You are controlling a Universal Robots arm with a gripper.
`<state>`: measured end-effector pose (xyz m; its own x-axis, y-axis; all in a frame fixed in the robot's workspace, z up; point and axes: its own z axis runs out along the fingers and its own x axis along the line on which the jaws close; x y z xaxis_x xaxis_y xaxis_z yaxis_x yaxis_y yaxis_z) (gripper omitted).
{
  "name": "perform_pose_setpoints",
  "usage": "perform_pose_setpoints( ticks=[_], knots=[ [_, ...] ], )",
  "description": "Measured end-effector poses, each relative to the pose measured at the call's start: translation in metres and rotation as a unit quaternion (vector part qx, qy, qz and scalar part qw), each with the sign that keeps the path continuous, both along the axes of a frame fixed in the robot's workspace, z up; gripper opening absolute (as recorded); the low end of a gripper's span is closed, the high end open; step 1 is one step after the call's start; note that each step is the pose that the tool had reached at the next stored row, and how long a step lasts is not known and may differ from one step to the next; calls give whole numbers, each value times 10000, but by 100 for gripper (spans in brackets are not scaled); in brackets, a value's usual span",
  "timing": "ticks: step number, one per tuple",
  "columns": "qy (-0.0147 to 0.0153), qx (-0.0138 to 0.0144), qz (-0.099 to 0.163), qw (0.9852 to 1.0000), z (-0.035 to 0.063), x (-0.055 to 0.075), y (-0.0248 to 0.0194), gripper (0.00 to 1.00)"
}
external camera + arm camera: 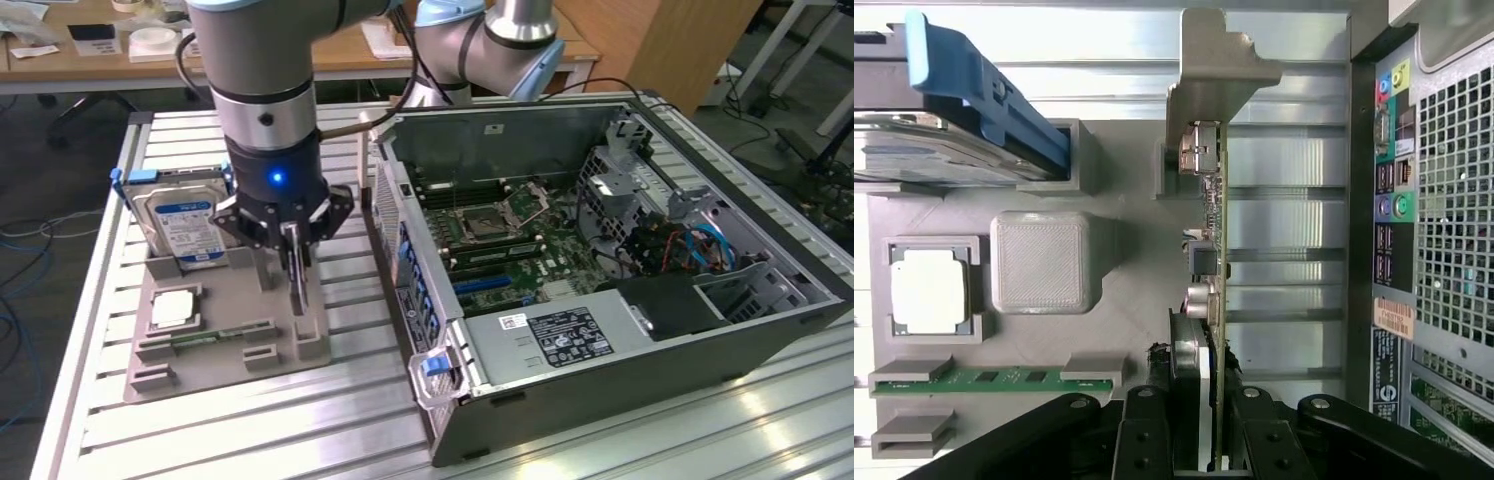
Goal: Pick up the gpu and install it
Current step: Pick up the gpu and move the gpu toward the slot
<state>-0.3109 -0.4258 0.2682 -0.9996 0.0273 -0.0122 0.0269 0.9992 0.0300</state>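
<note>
The gpu [298,288] is a thin dark card held on edge above the grey holder tray [240,300]. In the wrist view the gpu [1212,230] appears edge-on, its silvery metal bracket [1216,70] at the far end. My gripper [292,252] hangs straight down over the card, and its black fingers [1154,440] sit on either side of the card's near end, closed against it. The gripper [1214,445] is shut on the gpu, which has been lifted out of its slot.
On the same tray stand a silver hard drive [187,225] with a blue clip, a square chip [174,308] and a green memory stick [994,378]. The open computer case [694,330] lies at the exterior view's right, motherboard [494,235] exposed. A second arm stands behind it.
</note>
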Motion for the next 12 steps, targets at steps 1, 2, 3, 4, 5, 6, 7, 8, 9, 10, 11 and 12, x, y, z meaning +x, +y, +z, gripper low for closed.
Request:
perform_pose_setpoints(
  ticks=[1,2,3,4,5,6,7,8,9,10,11,12],
  knots=[
    [0,0,0,10000,9,0,0,28],
    [0,0,0,10000,18,0,0,28],
    [0,0,0,10000,27,0,0,28],
    [0,0,0,10000,36,0,0,28],
    [0,0,0,10000,46,0,0,28],
    [0,0,0,10000,55,0,0,28],
    [0,0,0,10000,64,0,0,28],
    [0,0,0,10000,74,0,0,28],
    [0,0,0,10000,84,0,0,28],
    [0,0,0,10000,94,0,0,28],
    [0,0,0,10000,105,0,0,28],
    [0,0,0,10000,115,0,0,28]
  ],
)
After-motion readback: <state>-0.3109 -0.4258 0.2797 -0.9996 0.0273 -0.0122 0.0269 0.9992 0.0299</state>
